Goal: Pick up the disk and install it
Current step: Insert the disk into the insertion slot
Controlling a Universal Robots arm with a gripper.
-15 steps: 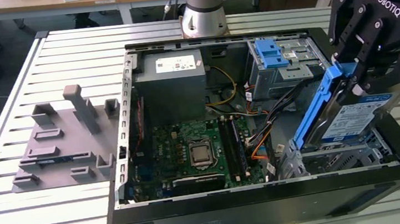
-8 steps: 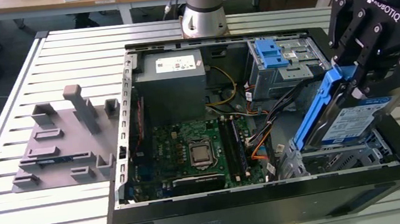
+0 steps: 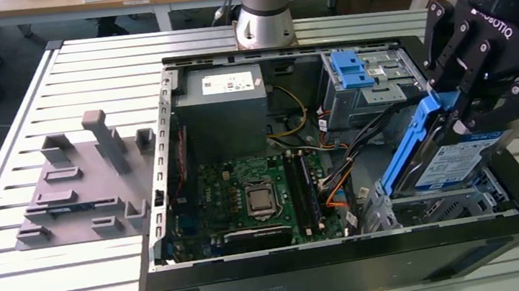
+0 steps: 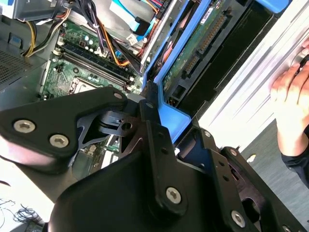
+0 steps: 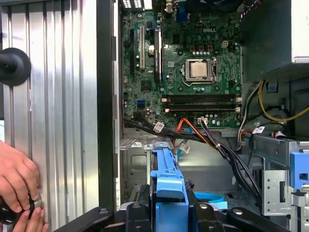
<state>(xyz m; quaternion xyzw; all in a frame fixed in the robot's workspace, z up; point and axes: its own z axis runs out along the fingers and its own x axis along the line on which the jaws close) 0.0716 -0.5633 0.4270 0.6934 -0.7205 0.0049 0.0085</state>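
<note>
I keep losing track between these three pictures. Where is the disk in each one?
Exterior view: the disk stands on edge at the computer case's end on the exterior view's right, clamped in the jaws.
Second wrist view: the disk shows its green circuit side, just beyond the jaws.
First wrist view: the disk is edge-on, its blue frame between the jaws.
Shared landmark: the processor socket.

blue-framed silver disk (image 3: 451,164), black gripper (image 3: 466,113), green motherboard (image 3: 253,198)

Slatted metal table (image 3: 23,286), on which an open computer case (image 3: 331,272) and a grey moulded holder (image 3: 81,189) are laid.
</note>
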